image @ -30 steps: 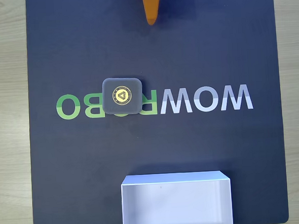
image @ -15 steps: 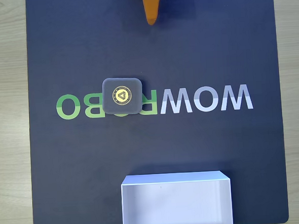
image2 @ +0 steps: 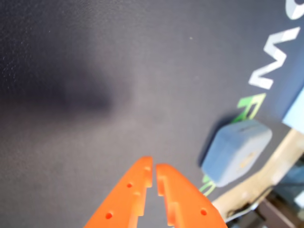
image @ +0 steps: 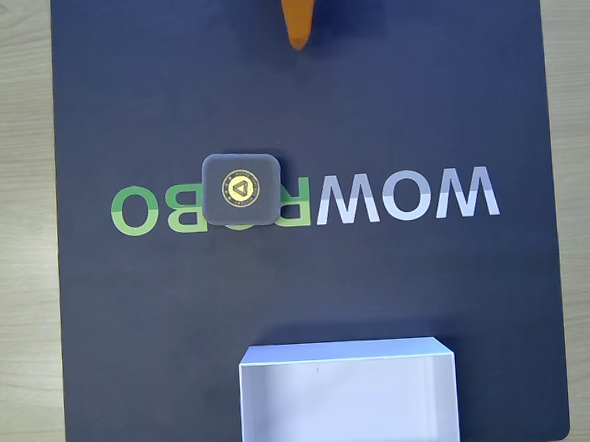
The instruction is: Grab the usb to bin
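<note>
Where the pale wooden table (image: 16,248) shows at the edges, one dark mat (image: 388,105) with white and green lettering covers it. One white bin (image: 348,403) sits at the mat's bottom edge in the fixed view, nothing in it. One usb (image: 241,189) lies flat on the green lettering, well apart from the bin. My pincer (image2: 154,176) hangs over bare mat, orange fingers pressed together, gripping nothing, near the usb (image2: 236,151).
</note>
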`<state>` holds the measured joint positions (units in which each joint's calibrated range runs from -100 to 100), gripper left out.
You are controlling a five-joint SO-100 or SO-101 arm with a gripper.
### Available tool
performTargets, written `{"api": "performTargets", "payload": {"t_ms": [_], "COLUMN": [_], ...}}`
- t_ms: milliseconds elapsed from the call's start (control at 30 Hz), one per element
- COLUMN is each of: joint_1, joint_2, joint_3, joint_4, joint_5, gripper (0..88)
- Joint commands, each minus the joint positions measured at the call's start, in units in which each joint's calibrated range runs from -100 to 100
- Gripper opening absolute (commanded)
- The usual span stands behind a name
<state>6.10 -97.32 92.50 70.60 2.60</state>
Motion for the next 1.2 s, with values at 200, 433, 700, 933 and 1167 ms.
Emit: {"api": "performTargets", "payload": {"t_ms": [200, 433, 700, 933, 1167], "joint_1": [0.46, 10.40, 25.89, 27.82, 22.86], "joint_2": [26.23, 54.46, 71.42, 80.40, 89.47], "joint_3": [-21.04, -51.40, -68.65, -69.64, -69.82], "joint_4": [-13.47, -1.68, 8.53, 7.83, -1.42], "joint_5": [-0.60, -0.18, 0.03, 6.87, 10.08], "gripper": [1.4, 1.4, 1.4, 1.4, 2.5]}}
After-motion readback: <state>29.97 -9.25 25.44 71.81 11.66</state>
